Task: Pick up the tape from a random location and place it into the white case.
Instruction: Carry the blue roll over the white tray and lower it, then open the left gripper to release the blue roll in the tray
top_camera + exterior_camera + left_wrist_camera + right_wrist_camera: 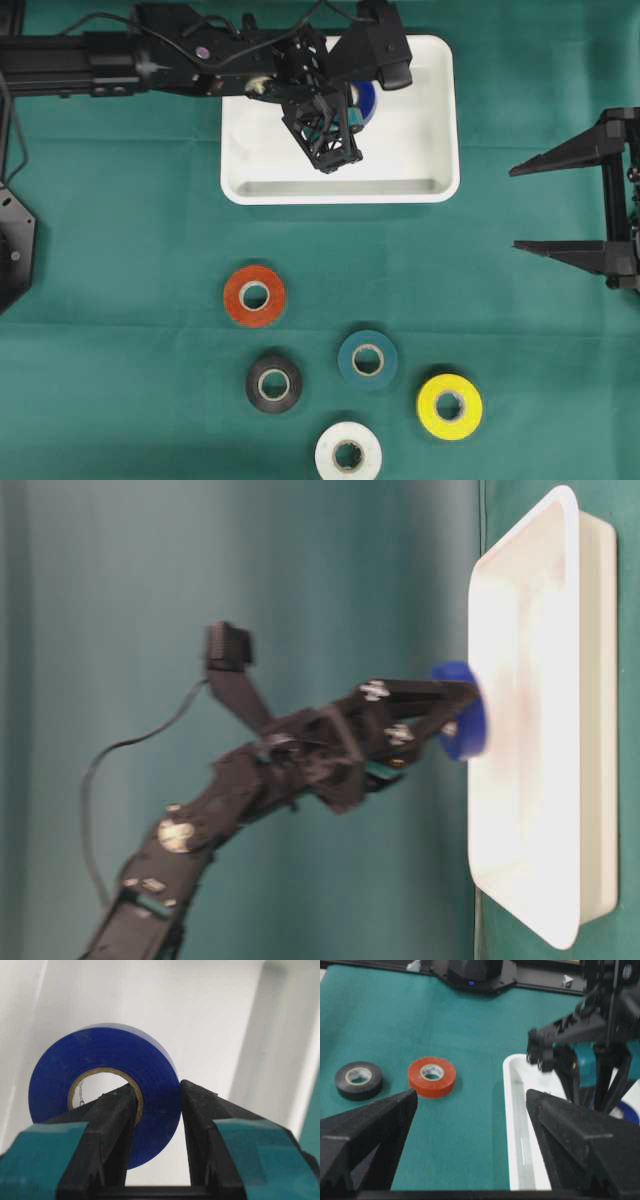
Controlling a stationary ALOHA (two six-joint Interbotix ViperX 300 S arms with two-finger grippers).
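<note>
Left gripper [159, 1105]: fingers pinching the blue tape roll [107, 1085] through its core, over the white case [420, 175]
Overhead: arm hiding most of the roll
Right gripper [560, 205]: fingers spread, grasping nothing

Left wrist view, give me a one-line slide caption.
Left gripper fingers pinch the blue tape roll through its core, over the white case.

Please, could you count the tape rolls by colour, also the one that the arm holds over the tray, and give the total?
Blue: 1, clamped in the left end effector over the white case
Orange: 1
Black: 1
Teal: 1
Yellow: 1
White: 1
Total: 6 rolls
</note>
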